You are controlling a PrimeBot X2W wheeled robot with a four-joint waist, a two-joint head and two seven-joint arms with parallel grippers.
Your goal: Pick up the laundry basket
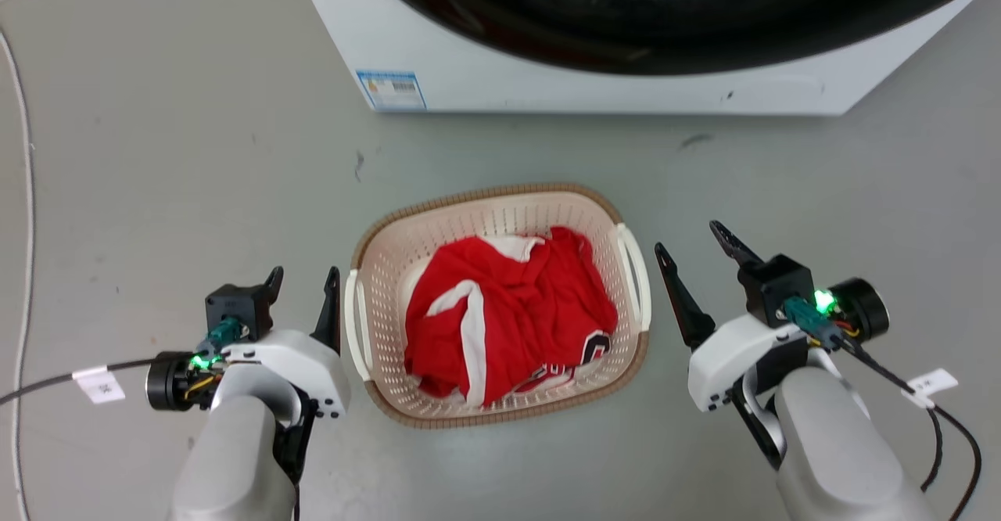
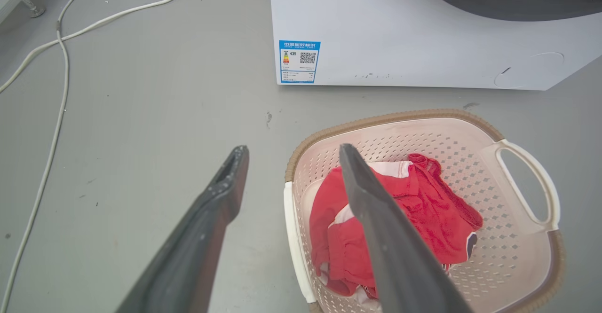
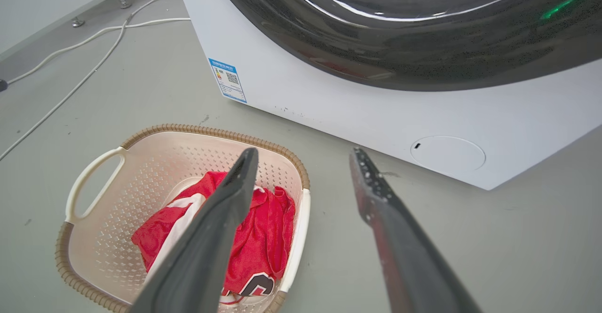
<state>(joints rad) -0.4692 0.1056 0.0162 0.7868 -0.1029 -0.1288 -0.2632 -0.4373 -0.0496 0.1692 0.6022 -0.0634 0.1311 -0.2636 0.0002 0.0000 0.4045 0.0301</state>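
Sitting on the floor before the washing machine, the laundry basket, stiff perforated plastic holding one red garment, looks light and is best taken by its white side handles, beside which the left gripper and right gripper hover, jaws apart.
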